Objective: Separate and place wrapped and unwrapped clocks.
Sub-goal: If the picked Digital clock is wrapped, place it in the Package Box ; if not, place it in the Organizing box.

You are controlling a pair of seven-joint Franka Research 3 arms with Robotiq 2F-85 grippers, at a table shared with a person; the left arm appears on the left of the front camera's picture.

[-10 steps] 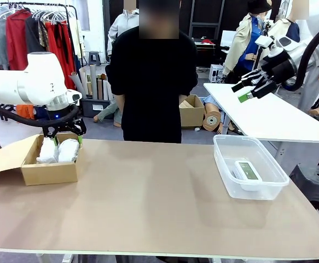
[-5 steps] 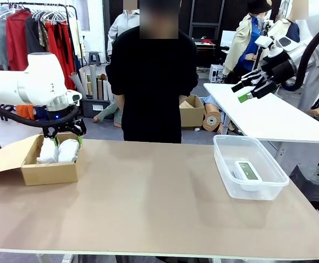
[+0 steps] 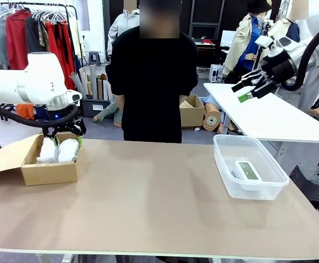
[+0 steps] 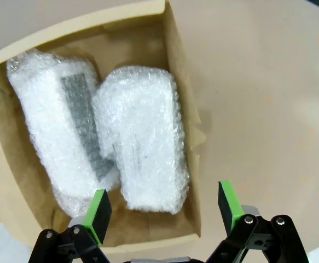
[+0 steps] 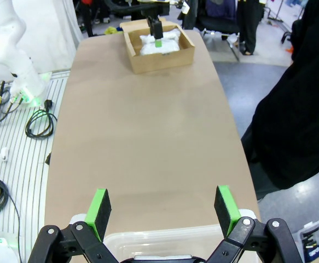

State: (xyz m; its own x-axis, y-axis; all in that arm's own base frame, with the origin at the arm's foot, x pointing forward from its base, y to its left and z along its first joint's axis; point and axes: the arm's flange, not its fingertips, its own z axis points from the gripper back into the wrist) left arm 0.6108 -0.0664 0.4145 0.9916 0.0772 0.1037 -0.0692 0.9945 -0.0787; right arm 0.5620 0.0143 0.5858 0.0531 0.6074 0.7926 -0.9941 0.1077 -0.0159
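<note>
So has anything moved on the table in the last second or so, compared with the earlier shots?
Nothing has visibly changed. The left gripper still hangs open over the cardboard box holding the two bubble-wrapped bundles, the right gripper stays raised and open above the clear tub, and the bare white clock lies in that tub as before.

Two bubble-wrapped bundles lie side by side, touching, in an open cardboard box (image 4: 189, 137) just ahead of the left jaws: a flatter bundle (image 4: 61, 129) with a dark panel showing through, and a rounder bundle (image 4: 143, 142). A bare white clock (image 3: 247, 171) lies screen-up in a clear tub (image 3: 225, 164), well below the right jaws.
</note>
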